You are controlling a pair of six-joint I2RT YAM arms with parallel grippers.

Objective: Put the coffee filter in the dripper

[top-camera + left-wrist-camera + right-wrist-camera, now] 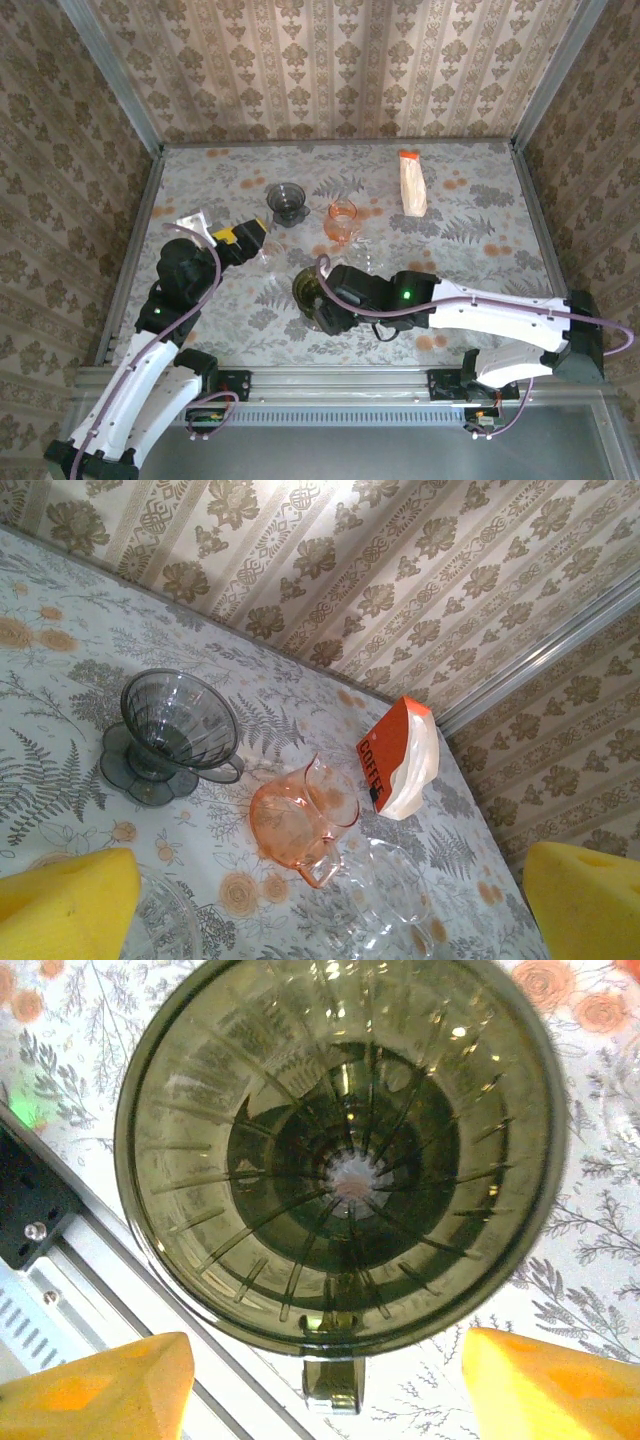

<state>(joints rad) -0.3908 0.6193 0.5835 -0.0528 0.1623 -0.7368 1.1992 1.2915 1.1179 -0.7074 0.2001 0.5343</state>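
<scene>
Where it stands, dripper (340,1160) olive, see-thru, ribbed.

Orange jug (303,820) beside 1 clear vessel (388,902), possibly glass.

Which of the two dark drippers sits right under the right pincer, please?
The olive-green dripper, near the front edge of the table; the smoky grey dripper stands farther back.

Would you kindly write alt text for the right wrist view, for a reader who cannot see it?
A green ribbed dripper, seen from straight above, holds no filter. The right gripper has its yellow fingertips spread wide at the bottom corners, gripping nothing, with the floral table beneath.
</scene>
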